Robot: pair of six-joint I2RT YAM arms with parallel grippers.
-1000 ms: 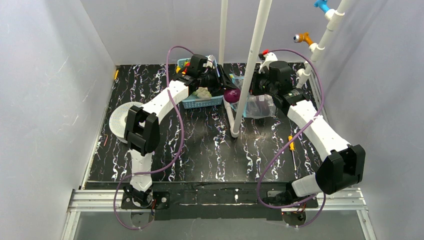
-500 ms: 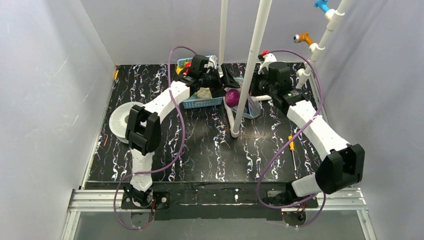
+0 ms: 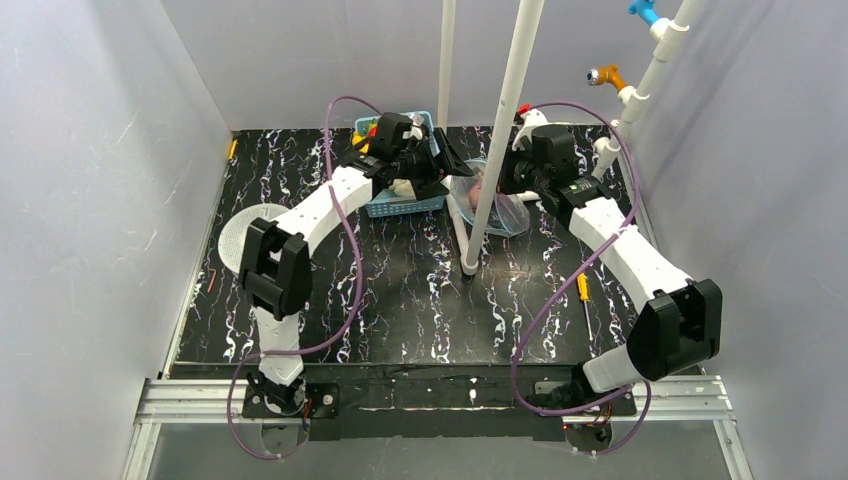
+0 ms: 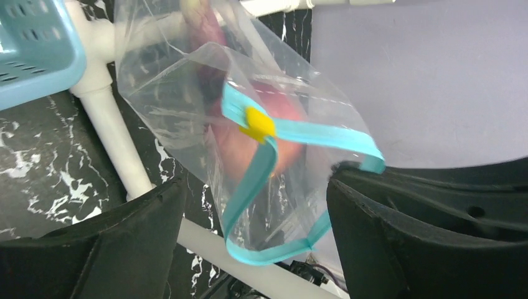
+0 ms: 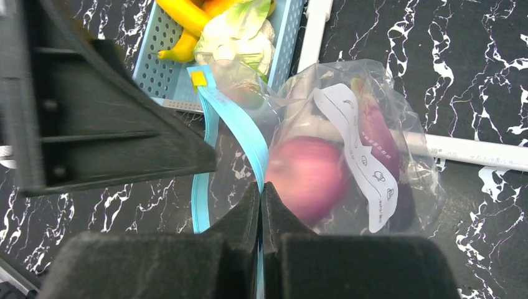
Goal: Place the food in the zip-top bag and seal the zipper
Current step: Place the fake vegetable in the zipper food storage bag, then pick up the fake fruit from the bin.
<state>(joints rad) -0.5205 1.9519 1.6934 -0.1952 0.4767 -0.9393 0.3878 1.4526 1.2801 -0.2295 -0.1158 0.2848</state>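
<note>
— Biggest things first?
— Black marbled table (image 3: 420, 290), white pipe (image 3: 497, 130) standing on it, light-blue basket (image 5: 163, 65) at the back.
— And the zip-top bag (image 4: 168, 81)?
— Right beside the pipe, between both arms, mouth gaping.
— Right gripper (image 5: 261, 199)?
— Clamped tight on the teal zipper (image 4: 324, 134).
— Left gripper (image 4: 252, 199)?
— Spread wide around the bag's mouth, gripping nothing.
— Food?
— Round purple-red piece (image 5: 308, 177) and darker eggplant piece (image 5: 377, 140) inside the bag; banana (image 5: 177, 15) in the basket beside a cabbage (image 5: 240, 37).
— Smallest?
— Yellow slider (image 4: 258, 123) on the zipper.
</note>
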